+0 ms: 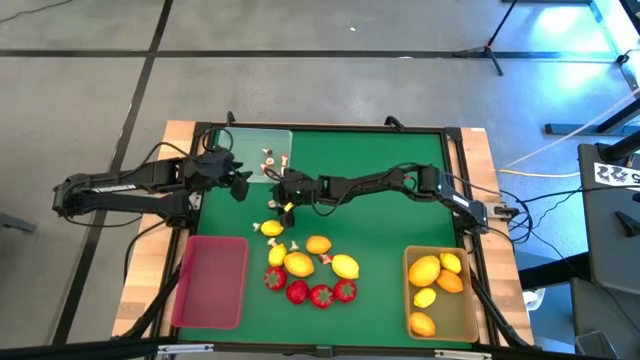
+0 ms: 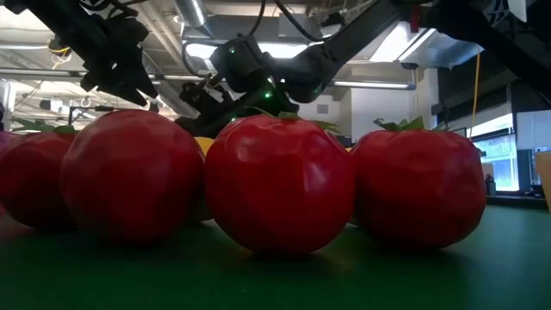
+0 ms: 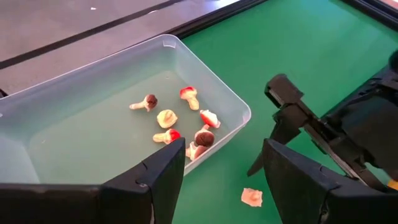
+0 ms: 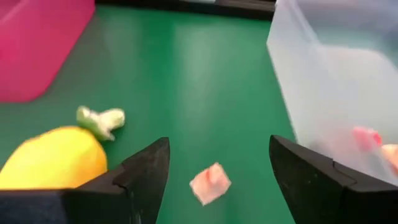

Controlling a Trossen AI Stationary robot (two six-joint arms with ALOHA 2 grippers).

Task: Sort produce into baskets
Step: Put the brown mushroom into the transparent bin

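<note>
Hovering open-jawed and empty, right gripper straight above a small pinkish-white mushroom-like bit lying loose on the green surface, just off the 6 o'clock side of the clear plastic tray; long axis too blurred to tell. Nearer of the two arms: right; left gripper, jaws likewise apart and empty, by the tray's 7 o'clock corner. No legible writing on the table.

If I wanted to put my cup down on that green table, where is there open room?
Bare mat lies behind the right arm toward the far right corner, and between the lemons and the tan basket. The red basket holds nothing. It is crowded around both grippers beside the clear basket and around the strawberries.
</note>
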